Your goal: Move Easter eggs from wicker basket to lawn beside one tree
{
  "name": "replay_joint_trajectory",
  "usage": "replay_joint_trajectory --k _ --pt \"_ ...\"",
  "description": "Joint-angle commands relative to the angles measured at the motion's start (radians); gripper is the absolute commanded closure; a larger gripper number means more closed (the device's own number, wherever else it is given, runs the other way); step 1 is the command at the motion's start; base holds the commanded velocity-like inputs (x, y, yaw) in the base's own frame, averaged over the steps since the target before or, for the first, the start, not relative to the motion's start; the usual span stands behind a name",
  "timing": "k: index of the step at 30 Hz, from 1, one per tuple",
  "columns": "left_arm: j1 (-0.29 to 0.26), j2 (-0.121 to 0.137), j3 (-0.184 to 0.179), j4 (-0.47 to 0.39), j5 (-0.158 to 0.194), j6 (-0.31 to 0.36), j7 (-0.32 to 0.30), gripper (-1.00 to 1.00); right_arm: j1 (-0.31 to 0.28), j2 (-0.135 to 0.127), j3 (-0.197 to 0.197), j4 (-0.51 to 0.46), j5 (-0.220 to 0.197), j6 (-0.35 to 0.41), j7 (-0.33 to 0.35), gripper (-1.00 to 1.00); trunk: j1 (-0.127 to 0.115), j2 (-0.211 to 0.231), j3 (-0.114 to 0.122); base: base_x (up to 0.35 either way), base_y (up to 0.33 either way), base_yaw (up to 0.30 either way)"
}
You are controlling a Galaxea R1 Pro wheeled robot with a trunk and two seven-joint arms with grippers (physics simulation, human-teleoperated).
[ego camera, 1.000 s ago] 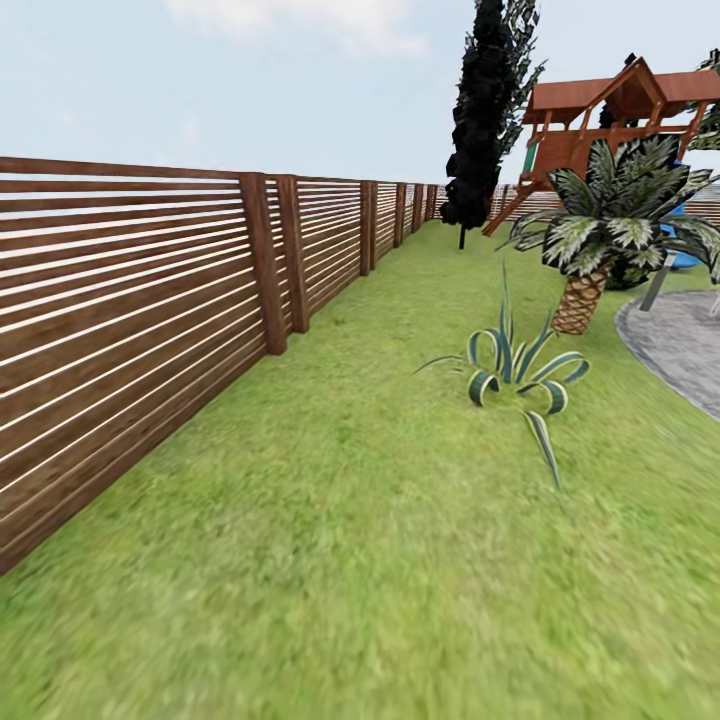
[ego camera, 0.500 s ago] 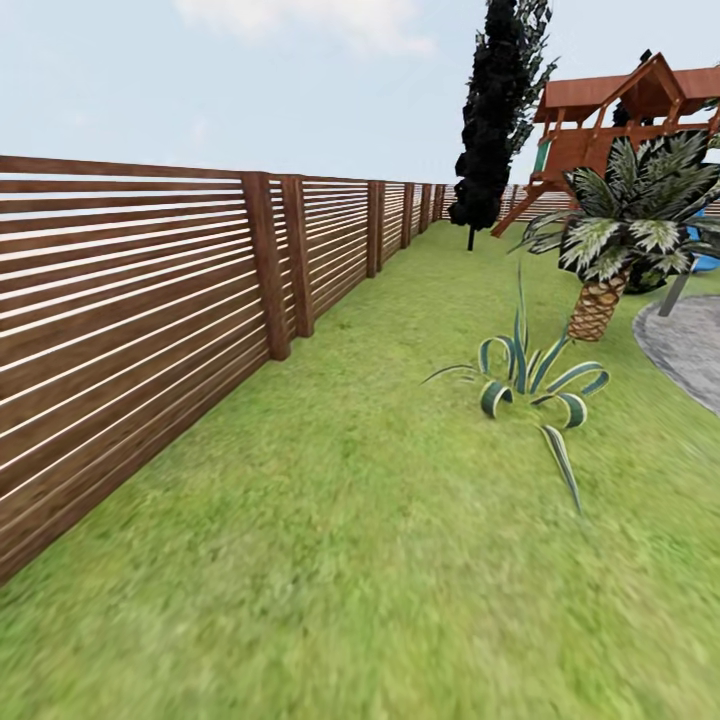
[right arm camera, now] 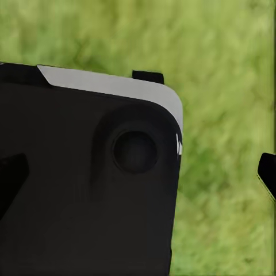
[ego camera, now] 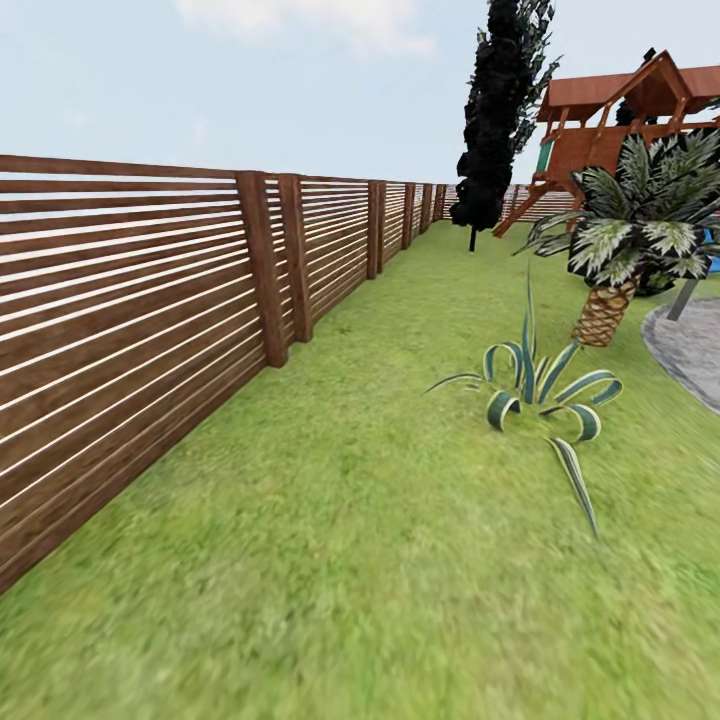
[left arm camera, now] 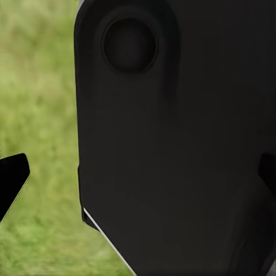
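The lawn (ego camera: 380, 560) stretches ahead of me as mottled green grass. The three Easter eggs, the wicker basket and the thick grey-brown tree trunk are out of view. In the left wrist view my left gripper (left arm camera: 138, 175) is open, one dark fingertip (left arm camera: 11, 178) at each side edge, with a black part of my own body (left arm camera: 184, 115) behind the gap and grass beside it. My right gripper (right arm camera: 138, 175) is open too, its fingertips (right arm camera: 268, 175) wide apart over a black body panel (right arm camera: 86, 190) and grass. Neither holds anything.
A brown slatted fence (ego camera: 130, 330) runs along the left into the distance. A striped spiky plant (ego camera: 535, 385) and a small palm (ego camera: 640, 220) stand right of centre. Beyond are a thin dark-leaved tree (ego camera: 500, 110), a wooden playset (ego camera: 610, 110) and grey paving (ego camera: 690, 350).
The whole head view has shifted: the plants, palm and playset drift right and grow slightly larger, so the camera has moved forward along the fence. Nothing in the garden itself has moved.
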Motion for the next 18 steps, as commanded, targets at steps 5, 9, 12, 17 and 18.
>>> replay_joint_trajectory --k 5,9,12,17,18 --pt "0.000 0.000 0.004 0.000 0.001 0.000 0.000 -1.00 -0.001 0.000 -0.001 0.001 0.009 -0.003 0.000 -1.00 0.001 0.000 -0.001 0.325 0.000 0.000" --pt "0.000 0.000 0.004 0.000 0.001 0.000 0.000 -1.00 -0.001 -0.001 -0.001 0.001 0.009 -0.003 0.000 -1.00 0.001 0.000 -0.001 0.325 0.000 0.000" --pt "0.000 0.000 0.004 0.000 0.001 0.000 0.000 -1.00 -0.001 -0.003 -0.001 0.000 0.009 -0.003 0.000 -1.00 0.001 0.000 -0.001 0.325 0.000 0.000" --pt "0.000 0.000 0.004 0.000 0.001 0.000 0.000 -1.00 -0.001 -0.004 0.000 0.001 0.009 -0.002 0.000 -1.00 0.001 0.000 -0.001 0.325 0.000 0.000" --pt "0.000 0.000 0.004 0.000 0.001 0.000 0.001 -1.00 -0.001 -0.004 0.001 0.002 0.008 0.002 0.000 -1.00 0.001 0.000 -0.001 0.325 0.000 0.000"
